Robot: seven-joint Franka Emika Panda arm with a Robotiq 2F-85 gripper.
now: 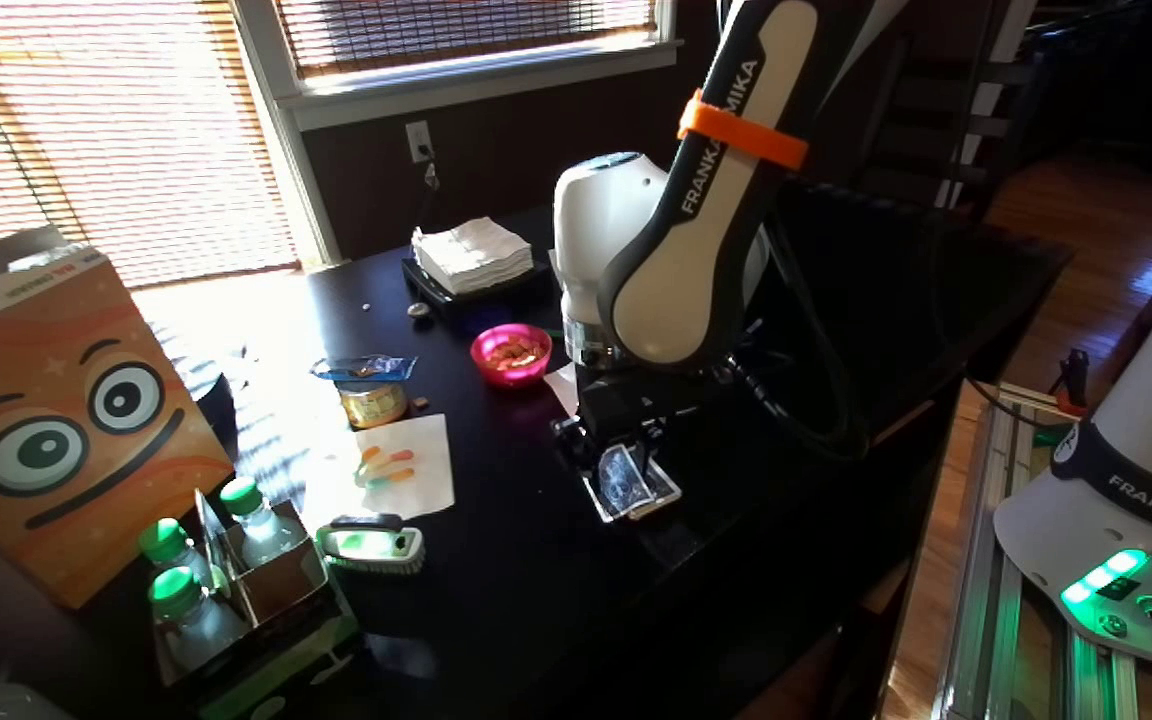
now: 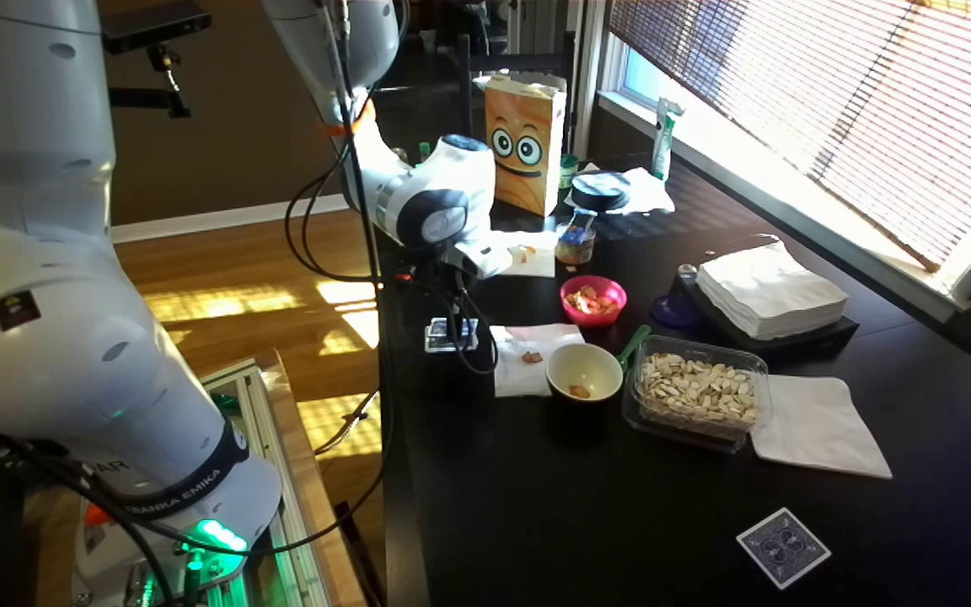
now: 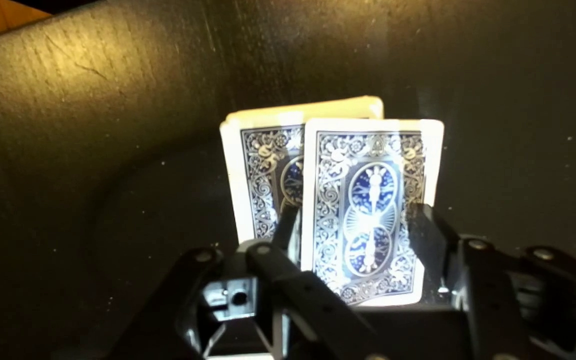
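Blue-backed playing cards lie in a small pile [image 3: 263, 175] on the dark table, and a top card [image 3: 330, 200] sits offset to the right over it in the wrist view. My gripper [image 3: 355, 214] straddles that card, one finger along its left edge and one over its right edge. The card looks slightly bowed between them, its lower edge curved. Whether it is lifted off the pile, I cannot tell. Both exterior views show the gripper [image 1: 624, 458] low over the cards, beside a napkin [image 2: 515, 375].
Close by are a pink bowl [image 2: 592, 301] and a white bowl [image 2: 584, 373]. A clear box of flat pale pieces [image 2: 699, 392] and a lone card [image 2: 783, 548] lie farther along. A brush [image 1: 371, 547], bottle carrier [image 1: 281, 590] and orange box [image 1: 76, 420] stand opposite.
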